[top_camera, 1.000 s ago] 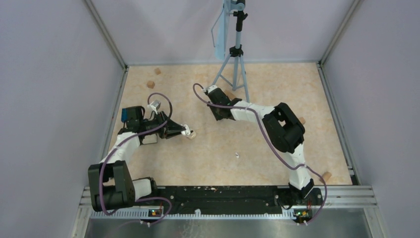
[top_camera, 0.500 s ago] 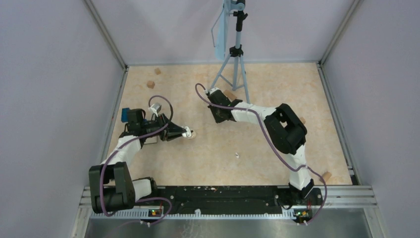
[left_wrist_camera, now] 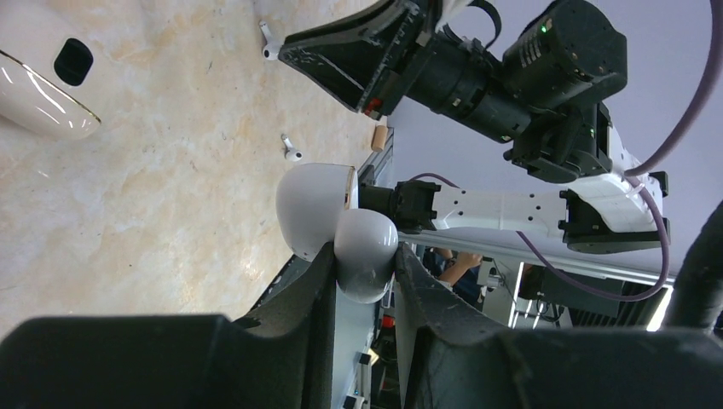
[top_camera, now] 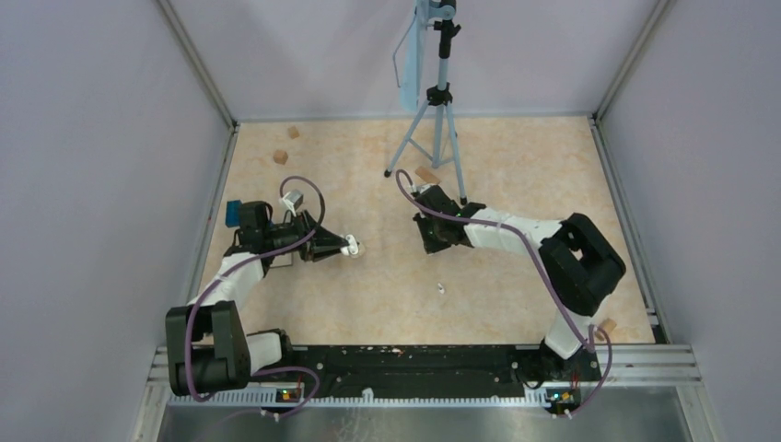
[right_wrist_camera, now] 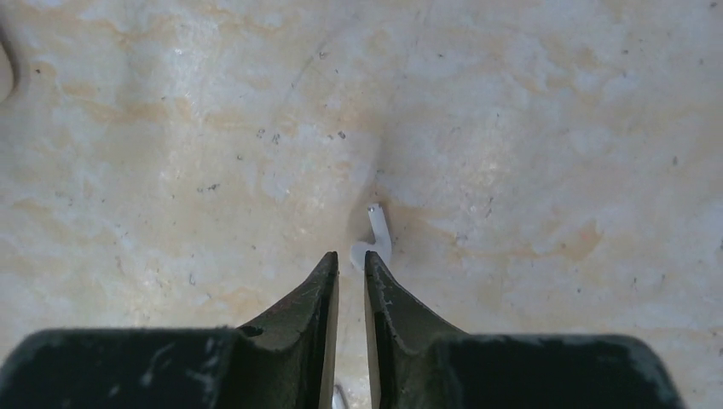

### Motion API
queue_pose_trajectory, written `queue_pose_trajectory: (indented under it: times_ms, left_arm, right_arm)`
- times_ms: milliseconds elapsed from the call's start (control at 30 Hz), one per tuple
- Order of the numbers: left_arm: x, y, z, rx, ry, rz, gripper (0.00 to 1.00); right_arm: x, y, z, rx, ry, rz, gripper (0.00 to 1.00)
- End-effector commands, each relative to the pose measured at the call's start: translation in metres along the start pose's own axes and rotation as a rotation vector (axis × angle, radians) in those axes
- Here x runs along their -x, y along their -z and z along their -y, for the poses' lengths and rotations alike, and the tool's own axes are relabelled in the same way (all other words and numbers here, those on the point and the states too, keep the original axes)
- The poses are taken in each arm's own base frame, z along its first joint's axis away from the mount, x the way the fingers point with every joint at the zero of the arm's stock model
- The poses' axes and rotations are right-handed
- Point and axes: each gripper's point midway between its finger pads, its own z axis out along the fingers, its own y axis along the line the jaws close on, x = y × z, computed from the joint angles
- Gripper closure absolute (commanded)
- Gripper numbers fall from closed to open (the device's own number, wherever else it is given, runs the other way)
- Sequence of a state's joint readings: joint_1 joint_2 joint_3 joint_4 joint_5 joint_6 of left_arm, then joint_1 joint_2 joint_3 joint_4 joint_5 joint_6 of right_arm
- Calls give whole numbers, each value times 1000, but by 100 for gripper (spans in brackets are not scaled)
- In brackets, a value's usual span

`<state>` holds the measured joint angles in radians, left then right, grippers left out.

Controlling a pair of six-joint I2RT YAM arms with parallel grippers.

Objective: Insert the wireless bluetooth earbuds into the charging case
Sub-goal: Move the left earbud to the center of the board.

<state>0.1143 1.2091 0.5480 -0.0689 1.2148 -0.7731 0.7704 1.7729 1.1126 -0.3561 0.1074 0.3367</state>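
My left gripper (left_wrist_camera: 365, 281) is shut on the open white charging case (left_wrist_camera: 337, 223) and holds it above the table; it also shows in the top view (top_camera: 347, 247). A tiny white earbud (right_wrist_camera: 373, 241) lies on the table right at the tips of my right gripper (right_wrist_camera: 351, 258). The jaws stand a narrow gap apart, with the earbud's head just beyond them. My right gripper sits mid-table in the top view (top_camera: 429, 241). A second earbud (top_camera: 442, 288) lies nearer the front, and also shows in the left wrist view (left_wrist_camera: 292, 152).
A second white case (left_wrist_camera: 38, 89) lies on the table left of the held one. A tripod (top_camera: 433, 129) stands at the back middle. Tan wooden blocks lie scattered: by the tripod, back left (top_camera: 279, 157), and front right (top_camera: 607, 326).
My right arm has swung right and toward the front, bringing its gripper away from the tripod's foot to mid-table. My left gripper with the case has barely moved.
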Motion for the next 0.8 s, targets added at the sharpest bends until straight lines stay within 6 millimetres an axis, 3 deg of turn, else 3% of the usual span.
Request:
queue_pose_trajectory:
  times_ms: [0, 167, 233, 400, 767]
  left_arm:
    - [0, -1, 5, -29, -47, -14, 100]
    - [0, -3, 7, -24, -59, -10, 100]
    - [-2, -4, 9, -29, -73, -21, 100]
    - [-7, -10, 14, -30, -101, -48, 100]
    - [-12, -15, 13, -10, -99, -59, 100]
  right_arm:
    - [16, 34, -8, 40, -69, 90, 83]
    - [15, 50, -4, 40, -115, 125, 81]
    - [13, 49, -6, 51, -122, 119, 76]
    - [5, 39, -2, 21, -120, 82, 57]
    - [-6, 8, -1, -13, -76, -5, 55]
